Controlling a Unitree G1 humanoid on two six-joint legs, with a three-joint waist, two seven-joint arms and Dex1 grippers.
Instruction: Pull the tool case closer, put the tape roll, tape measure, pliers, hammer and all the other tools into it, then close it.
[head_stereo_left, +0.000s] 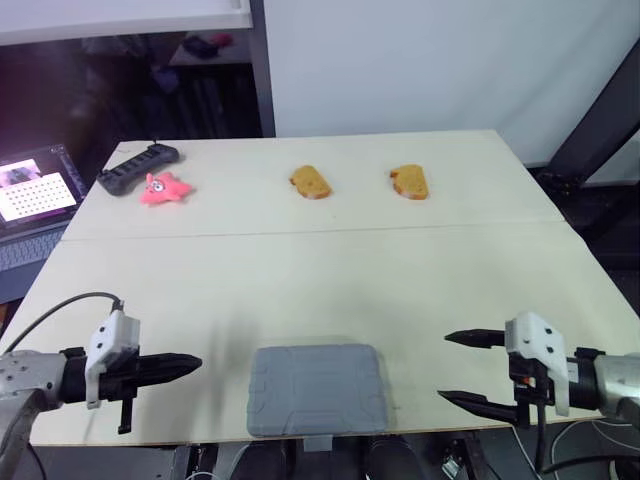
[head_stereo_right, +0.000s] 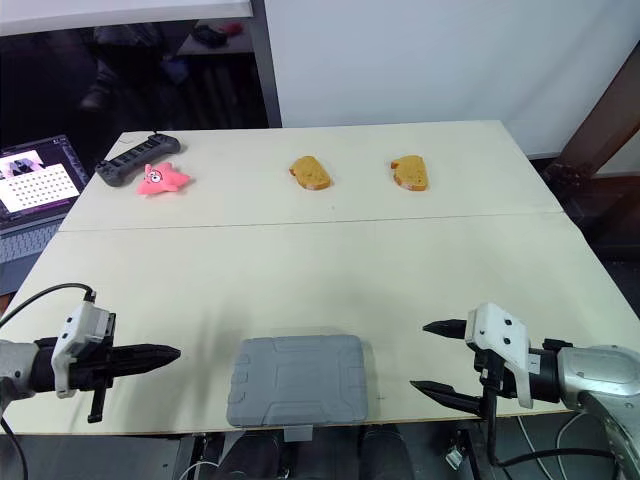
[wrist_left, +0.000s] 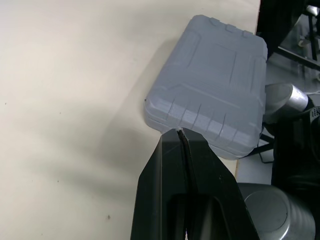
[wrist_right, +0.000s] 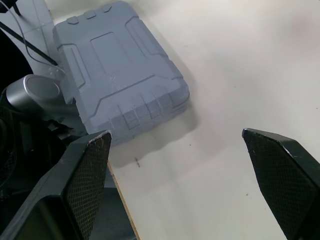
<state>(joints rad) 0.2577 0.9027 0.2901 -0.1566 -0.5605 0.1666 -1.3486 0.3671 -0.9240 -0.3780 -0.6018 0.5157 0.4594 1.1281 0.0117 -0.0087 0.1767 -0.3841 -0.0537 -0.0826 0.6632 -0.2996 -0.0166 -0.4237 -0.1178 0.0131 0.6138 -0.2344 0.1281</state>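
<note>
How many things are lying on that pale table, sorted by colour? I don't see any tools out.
Grey: 1, the closed grey plastic tool case
Orange-brown: 2, the orange-brown bread-like slices
Pink: 1, the pink star-shaped toy
Black: 1, the black oblong controller
Total: 5

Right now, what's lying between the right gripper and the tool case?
Nothing: only bare table separates the right gripper from the closed grey tool case, as the left eye view and the right wrist view show.
</note>
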